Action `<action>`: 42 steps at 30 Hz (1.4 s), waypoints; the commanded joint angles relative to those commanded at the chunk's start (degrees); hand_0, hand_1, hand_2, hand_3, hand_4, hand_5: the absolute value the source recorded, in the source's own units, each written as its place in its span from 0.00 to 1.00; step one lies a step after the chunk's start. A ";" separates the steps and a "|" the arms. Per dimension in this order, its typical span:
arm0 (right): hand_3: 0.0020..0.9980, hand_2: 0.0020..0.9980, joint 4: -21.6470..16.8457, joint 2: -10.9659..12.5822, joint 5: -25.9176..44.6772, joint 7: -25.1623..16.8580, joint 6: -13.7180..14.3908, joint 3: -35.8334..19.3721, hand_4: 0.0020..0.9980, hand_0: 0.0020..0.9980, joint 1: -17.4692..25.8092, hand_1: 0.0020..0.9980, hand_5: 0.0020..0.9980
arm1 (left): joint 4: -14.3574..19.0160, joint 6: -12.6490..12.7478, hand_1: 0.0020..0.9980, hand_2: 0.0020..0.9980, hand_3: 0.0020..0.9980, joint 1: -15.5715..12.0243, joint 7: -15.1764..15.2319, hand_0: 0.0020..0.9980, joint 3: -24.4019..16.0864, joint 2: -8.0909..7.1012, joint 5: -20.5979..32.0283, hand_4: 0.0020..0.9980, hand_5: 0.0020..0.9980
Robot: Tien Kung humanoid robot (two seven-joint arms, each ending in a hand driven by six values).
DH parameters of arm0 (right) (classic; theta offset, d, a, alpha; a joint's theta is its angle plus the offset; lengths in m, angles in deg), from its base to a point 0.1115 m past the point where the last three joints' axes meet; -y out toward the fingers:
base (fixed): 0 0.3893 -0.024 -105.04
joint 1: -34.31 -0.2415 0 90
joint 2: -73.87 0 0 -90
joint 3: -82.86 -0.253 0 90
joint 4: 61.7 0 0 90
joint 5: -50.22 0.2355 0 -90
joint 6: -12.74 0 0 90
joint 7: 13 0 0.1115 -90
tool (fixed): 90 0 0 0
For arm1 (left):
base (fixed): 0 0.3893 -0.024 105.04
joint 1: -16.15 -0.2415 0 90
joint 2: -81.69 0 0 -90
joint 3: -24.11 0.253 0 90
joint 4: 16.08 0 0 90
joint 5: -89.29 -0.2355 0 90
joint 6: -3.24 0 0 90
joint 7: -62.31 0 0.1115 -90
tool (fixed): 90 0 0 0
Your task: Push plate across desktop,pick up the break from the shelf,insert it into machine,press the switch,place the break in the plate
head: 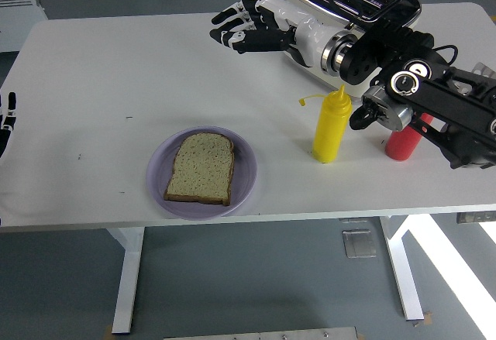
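The right arm reached in from the right edge, its black forearm angled up and leftward over the table. Its white wrist led to the right hand, which hung in the air with the fingers spread loosely, pointing left and holding nothing. The left hand rested at the left edge, only partly in view, fingers pointing upward.

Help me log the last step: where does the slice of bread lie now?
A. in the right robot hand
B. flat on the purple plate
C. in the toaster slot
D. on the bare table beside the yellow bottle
B: the slice of bread lies flat on the purple plate, while the right robot hand is up near the toaster, holding nothing.
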 joint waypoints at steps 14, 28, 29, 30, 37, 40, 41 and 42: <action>0.63 0.65 -6.63 4.75 12.98 -9.67 3.28 -20.55 0.68 0.67 14.30 0.66 0.31 | 2.97 0.05 0.69 0.64 0.67 -1.05 -0.40 0.76 -0.64 0.22 0.49 0.66 1.00; 0.62 0.65 -7.05 6.85 22.38 -16.32 3.92 -37.65 0.66 0.69 26.20 0.67 0.29 | 5.95 0.03 0.69 0.64 0.66 -2.30 -1.00 0.76 -1.22 -0.06 -0.07 0.66 1.00; 0.62 0.65 -6.91 6.85 23.54 -17.30 4.02 -38.47 0.66 0.69 27.34 0.67 0.29 | 6.44 0.03 0.69 0.64 0.66 -2.41 -1.08 0.76 -1.23 -0.09 -0.23 0.66 1.00; 0.62 0.65 -6.81 6.86 24.67 -18.09 4.10 -39.08 0.65 0.71 28.38 0.67 0.28 | 6.83 0.04 0.69 0.64 0.66 -2.50 -1.13 0.76 -1.24 -0.12 -0.36 0.66 1.00; 0.62 0.65 -6.18 5.86 31.60 -23.01 3.52 -41.34 0.65 0.73 34.51 0.68 0.28 | 9.11 0.42 0.69 0.64 0.66 -2.83 -1.26 0.76 -1.35 -0.31 -2.32 0.65 1.00; 0.62 0.65 -5.86 5.01 33.27 -24.17 3.08 -41.97 0.65 0.73 36.30 0.68 0.28 | 9.73 0.46 0.69 0.64 0.66 -2.90 -1.52 0.76 -1.32 -0.36 -2.96 0.65 1.00; 0.62 0.65 -5.81 4.81 33.45 -24.36 2.98 -42.14 0.65 0.73 36.68 0.68 0.28 | 9.83 0.43 0.69 0.64 0.66 -2.90 -1.64 0.76 -1.29 -0.37 -3.05 0.65 1.00; 0.62 0.65 -5.70 4.36 33.67 -24.76 2.75 -42.64 0.65 0.73 37.62 0.68 0.28 | 10.08 0.28 0.69 0.64 0.66 -2.88 -2.03 0.76 -1.23 -0.37 -3.22 0.65 1.00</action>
